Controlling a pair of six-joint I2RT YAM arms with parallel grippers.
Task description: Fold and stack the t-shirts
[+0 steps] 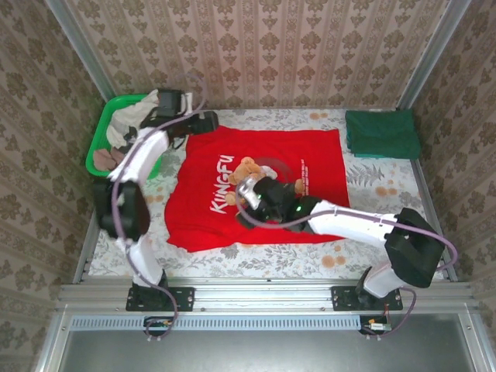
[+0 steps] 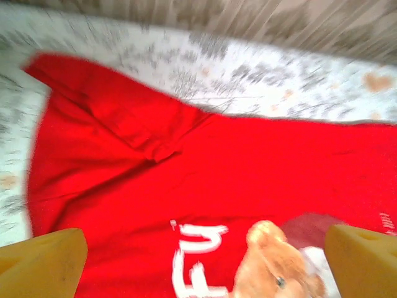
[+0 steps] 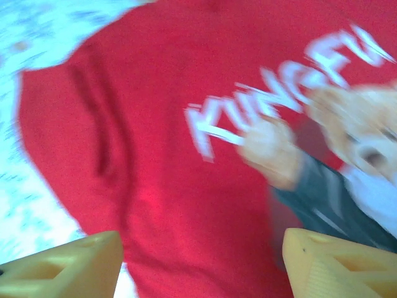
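Note:
A bright red t-shirt [image 1: 263, 186] with white "KUNGFU" lettering and a teddy-bear picture lies spread flat in the middle of the table. A dark green t-shirt [image 1: 382, 133] lies folded at the back right corner. My left gripper [image 1: 200, 122] hovers at the red shirt's back left corner. In the left wrist view it [image 2: 205, 267] is wide open above the red t-shirt [image 2: 248, 167], nothing between its fingers. My right gripper [image 1: 249, 195] hangs over the print in the shirt's middle. In the right wrist view it [image 3: 201, 267] is open over the red t-shirt [image 3: 161, 174], holding nothing.
A green basket [image 1: 99, 133] holding several crumpled cloths stands at the back left, just beside the left arm. Patterned walls close in the table on three sides. The floral tablecloth [image 1: 372, 248] shows bare in front of and to the right of the red shirt.

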